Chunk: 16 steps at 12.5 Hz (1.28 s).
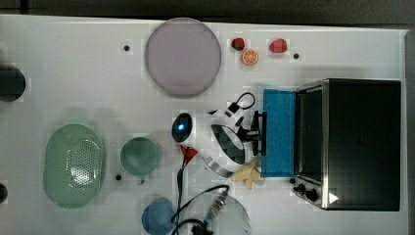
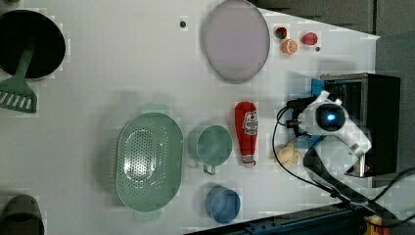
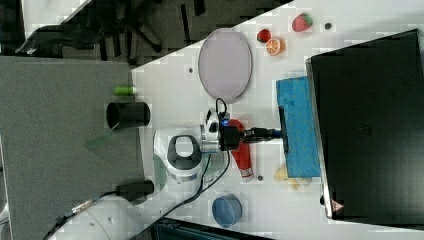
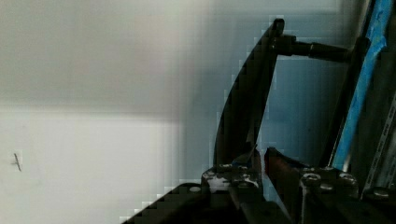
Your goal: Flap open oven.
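On the top view's right side, the oven (image 1: 362, 142) is sitting on the white table (image 1: 88, 73), a boxy toaster oven with a black top, silver frame and black knobs (image 1: 306, 190) at its lower front corner. Its blue-tinted door (image 1: 279, 132) is lying flapped down flat toward the top view's left, the dark cavity showing behind it. The gripper (image 1: 258, 133) is gripping the door's black bar handle (image 1: 263, 132), its fingers standing narrow around the bar. A banana (image 1: 248, 175) is lying just beside the door's lower corner.

Over in the left view, the oven (image 2: 379, 122) is standing at the right edge, largely screened by the arm's white wrist; a red ketchup bottle (image 2: 247, 132) is lying between a green cup (image 2: 213, 145) and the arm.

Across the right view, the black top of the oven (image 3: 370, 130) is taking up the right side, the blue door (image 3: 297, 127) is lying flat before it, and the gripper (image 3: 275, 133) is reaching down at a slant to the handle (image 3: 284, 130).

Close up in the wrist view, the black handle (image 4: 247, 102) is running up from between the fingers (image 4: 280, 165), the door's blue edge (image 4: 364, 84) slanting beside it
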Tool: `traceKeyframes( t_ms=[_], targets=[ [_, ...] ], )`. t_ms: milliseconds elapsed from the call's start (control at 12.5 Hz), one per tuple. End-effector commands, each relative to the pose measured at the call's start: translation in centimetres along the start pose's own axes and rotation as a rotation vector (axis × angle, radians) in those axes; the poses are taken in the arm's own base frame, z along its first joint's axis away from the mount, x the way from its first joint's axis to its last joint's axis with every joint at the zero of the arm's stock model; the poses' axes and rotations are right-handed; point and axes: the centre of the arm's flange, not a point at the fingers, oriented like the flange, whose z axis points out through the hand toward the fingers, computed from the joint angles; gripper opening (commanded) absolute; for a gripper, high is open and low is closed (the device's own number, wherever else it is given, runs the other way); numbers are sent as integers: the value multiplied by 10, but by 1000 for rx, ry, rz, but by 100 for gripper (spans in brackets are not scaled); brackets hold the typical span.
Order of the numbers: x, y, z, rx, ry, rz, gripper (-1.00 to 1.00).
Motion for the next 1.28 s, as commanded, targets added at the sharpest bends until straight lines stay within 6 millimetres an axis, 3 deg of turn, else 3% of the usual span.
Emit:
traceKeyframes(
  t_ms=[80, 320, 480, 640, 800, 960, 1280],
  targets=[
    [8, -14, 6, -30, 11, 175, -65],
    [18, -23, 10, -55, 6, 170, -65],
    [36, -18, -13, -20, 71, 198, -65],
    [59, -2, -52, 44, 129, 296, -65],
    [75, 32, -100, 158, 142, 485, -65],
    [77, 69, -150, 297, 137, 671, -65],
    [45, 151, -242, 534, 33, 948, -65]
  ],
)
